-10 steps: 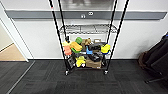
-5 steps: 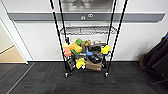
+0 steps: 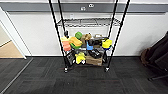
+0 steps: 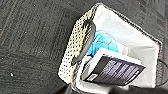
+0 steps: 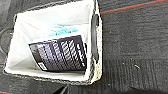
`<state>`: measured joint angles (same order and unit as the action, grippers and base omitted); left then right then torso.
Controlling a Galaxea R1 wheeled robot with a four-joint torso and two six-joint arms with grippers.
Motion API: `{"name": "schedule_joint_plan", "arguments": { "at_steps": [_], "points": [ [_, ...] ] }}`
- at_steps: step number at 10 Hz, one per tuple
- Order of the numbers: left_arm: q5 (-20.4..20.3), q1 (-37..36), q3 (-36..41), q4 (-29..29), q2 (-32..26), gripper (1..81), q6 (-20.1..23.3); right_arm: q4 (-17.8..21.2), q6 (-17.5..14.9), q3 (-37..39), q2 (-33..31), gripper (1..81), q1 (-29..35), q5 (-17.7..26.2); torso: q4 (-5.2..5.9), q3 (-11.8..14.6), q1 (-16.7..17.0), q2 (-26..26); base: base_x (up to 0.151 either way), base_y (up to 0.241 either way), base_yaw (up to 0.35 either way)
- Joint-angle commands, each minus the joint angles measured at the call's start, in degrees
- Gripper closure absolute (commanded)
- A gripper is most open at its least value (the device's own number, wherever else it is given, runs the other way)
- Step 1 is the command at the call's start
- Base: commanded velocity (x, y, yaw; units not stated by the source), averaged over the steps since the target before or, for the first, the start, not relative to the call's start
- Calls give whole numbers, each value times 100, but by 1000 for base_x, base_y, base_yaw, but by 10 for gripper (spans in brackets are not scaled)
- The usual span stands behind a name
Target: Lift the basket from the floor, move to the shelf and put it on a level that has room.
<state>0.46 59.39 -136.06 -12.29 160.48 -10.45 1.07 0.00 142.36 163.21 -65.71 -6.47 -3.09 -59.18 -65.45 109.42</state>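
Nothing on the rack has shifted since the earlier head pictures, but the framing has changed; rack, toys and wall sit higher in the view. Basket [image 4: 75, 52] as seen from the left wrist: cream woven side with a dark handle [image 4: 85, 41] facing the camera, white lining [image 4: 125, 32], carpet beneath and beside it; whether it rests on the carpet or hangs above it cannot be told. Inside it, a dark booklet [image 4: 115, 70] with pale lettering leans over a light-blue object [image 4: 103, 43]. Basket [image 5: 98, 30] as seen from the right wrist: the opposite woven side, its own dark handle [image 5: 94, 35], the same booklet [image 5: 60, 53] and blue object [image 5: 61, 30]. Both the left and right gripper are open, not clenched or grasping the basket; placing the basket relative to the fingers is not possible. Floor [image 5: 135, 42]: dark grey striped carpet with a thin red line [image 5: 130, 6] beside the basket. Head view: shelf [image 3: 87, 37] of black wire against a white wall [image 3: 140, 32]; bare wire level [image 3: 87, 23]; lower tiers crowded with colourful toys [image 3: 75, 41] and a brown cardboard box [image 3: 93, 60]; light wooden flooring [image 3: 8, 50] past a doorway; a dark chair-like shape [image 3: 157, 57] at the side.
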Motion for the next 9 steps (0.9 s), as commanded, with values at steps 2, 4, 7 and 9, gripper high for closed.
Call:
{"name": "schedule_joint_plan", "arguments": {
  "at_steps": [2, 4, 7, 9],
  "points": [
    [437, -696, 27, -72, -86, 10, -1, 60, 0, -34, -58, 10, 764, 384, 0, -40, -470, 735, 0, 0, 0],
    [437, -714, 1, -72, -86, 10, -1, 60, 61, 1, -14, 10, 826, 392, 0, -48, -712, 1124, 0, 0, 0],
    [437, -714, -9, -72, -77, 10, -1, 69, 88, 27, -14, 10, 896, 392, 0, -501, -1084, 1718, 0, 0, 0],
    [437, -740, -9, -72, -86, 10, -1, 139, 80, 19, -5, 10, 949, 392, 0, -768, -1285, 2037, 0, 0, 0]
  ]
}}
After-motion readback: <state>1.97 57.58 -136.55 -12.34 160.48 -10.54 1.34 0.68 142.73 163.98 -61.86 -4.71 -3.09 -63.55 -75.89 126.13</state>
